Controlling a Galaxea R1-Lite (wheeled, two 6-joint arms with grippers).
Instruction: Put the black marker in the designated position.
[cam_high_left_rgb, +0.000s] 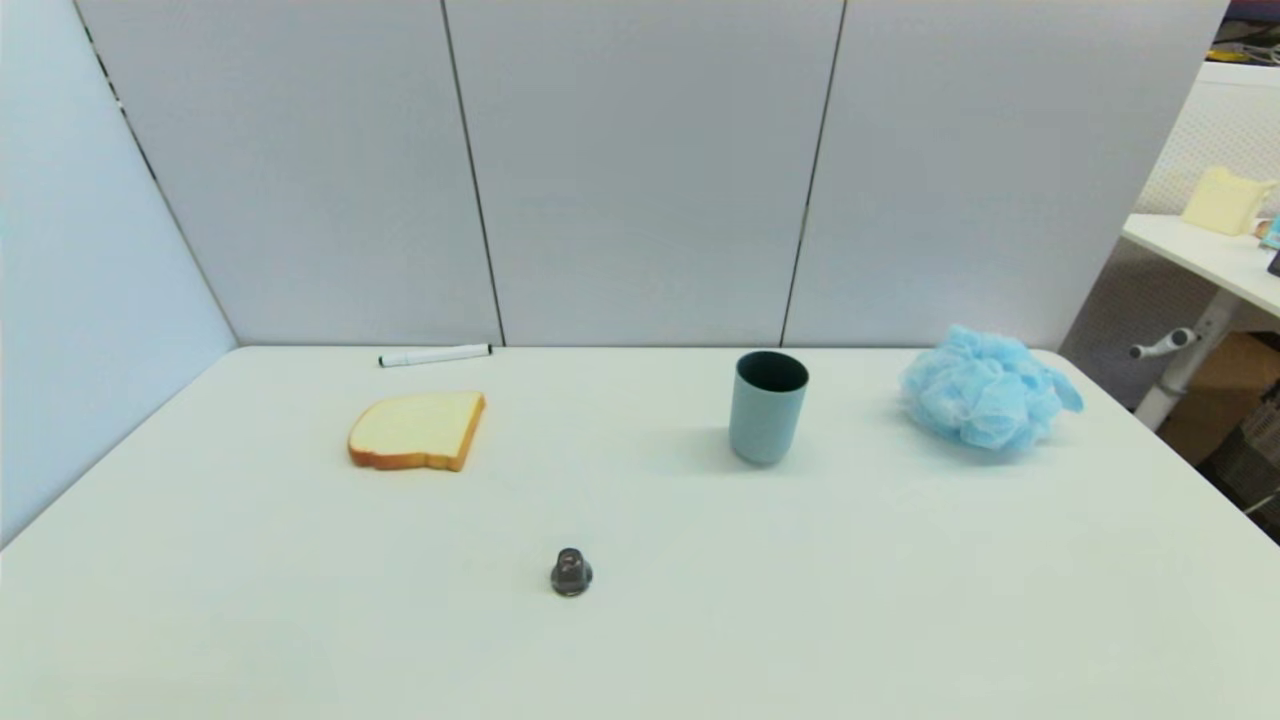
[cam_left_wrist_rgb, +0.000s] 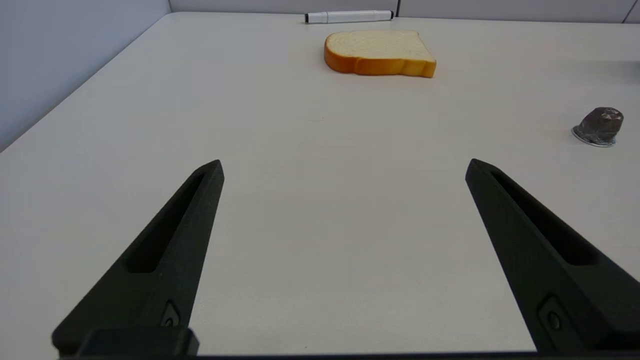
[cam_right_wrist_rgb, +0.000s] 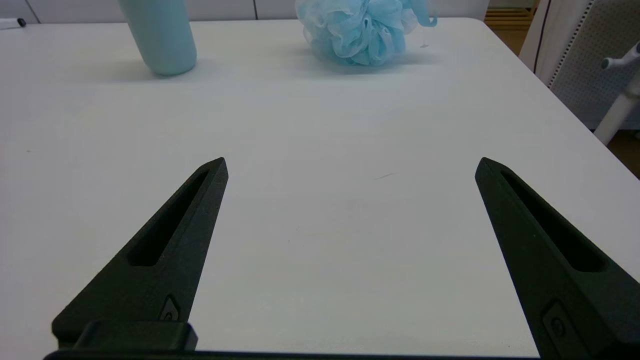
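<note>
White barrel, black tips: the marker is seen lying flat at the bench's far edge against the grey wall panels, just behind the bread slice. Neither arm is shown in the head view; left gripper and right gripper jaws are seen spread wide, empty, well short of the marker.
</note>
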